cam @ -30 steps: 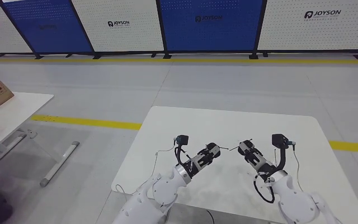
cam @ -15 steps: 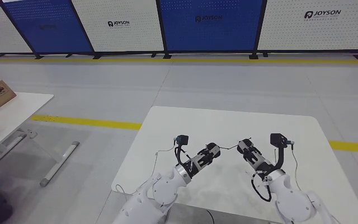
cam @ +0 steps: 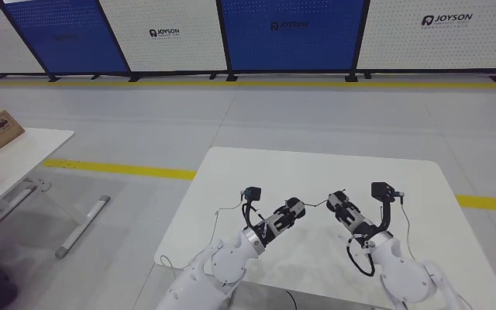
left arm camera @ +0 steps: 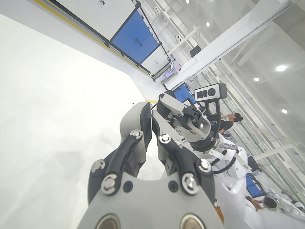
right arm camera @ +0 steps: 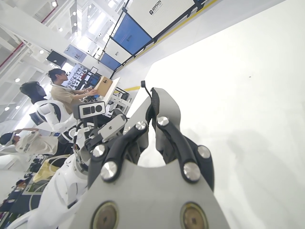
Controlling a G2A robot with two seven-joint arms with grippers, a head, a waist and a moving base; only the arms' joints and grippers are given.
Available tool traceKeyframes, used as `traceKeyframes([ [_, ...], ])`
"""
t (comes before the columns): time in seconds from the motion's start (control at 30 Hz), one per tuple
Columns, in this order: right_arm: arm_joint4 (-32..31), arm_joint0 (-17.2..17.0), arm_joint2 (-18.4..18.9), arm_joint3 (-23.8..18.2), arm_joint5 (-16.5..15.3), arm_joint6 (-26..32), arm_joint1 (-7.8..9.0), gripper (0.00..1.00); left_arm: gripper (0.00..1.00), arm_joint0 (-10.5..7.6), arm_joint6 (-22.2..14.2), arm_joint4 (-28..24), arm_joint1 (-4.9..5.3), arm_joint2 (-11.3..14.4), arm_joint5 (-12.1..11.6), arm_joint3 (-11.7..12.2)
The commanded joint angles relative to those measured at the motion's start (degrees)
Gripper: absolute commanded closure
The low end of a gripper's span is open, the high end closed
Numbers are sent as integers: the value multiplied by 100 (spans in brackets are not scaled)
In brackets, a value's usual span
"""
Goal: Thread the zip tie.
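Working the two arms from my remote station, I have both hands raised over the near part of the white table [cam: 372, 174], their tips turned toward each other.

At far left, a second white table [cam: 31, 147] carries a brown box [cam: 6, 128] at its edge, and a yellow floor line [cam: 116, 167] runs across toward the main table.

Left of centre over the main table, the left hand [cam: 295, 206] is pinched nearly closed. In the left wrist view its fingers [left arm camera: 133, 125] press together on a thin dark strap, which I take to be the tail end of the zip tie [cam: 314, 204].

From above, the tie reads as a fine dark line bridging the short gap between the two hands, held above the table.

To its right, the right hand [cam: 332, 201] is clamped narrow on the tie's other end. In the right wrist view the strap runs up between its fingers [right arm camera: 166, 106], and the small square head [right arm camera: 143, 84] pokes out just past the fingertips.

The two hands' tips lie a little apart; they do not touch.

Blue and white panels [cam: 293, 35] stand along the floor behind.
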Motion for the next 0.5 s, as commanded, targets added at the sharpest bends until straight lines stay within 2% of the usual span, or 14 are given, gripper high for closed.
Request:
traceKeyframes([
  [0.0,8,-12,1,-13,-13,29,-3,100,100,0,0,0,0,0,0,0],
  [0.27,-115,23,-151,105,-51,69,-39,100,100,0,0,0,0,0,0,0],
  [0.47,190,7,-213,250,-343,-42,-84,100,100,0,0,0,0,0,0,0],
])
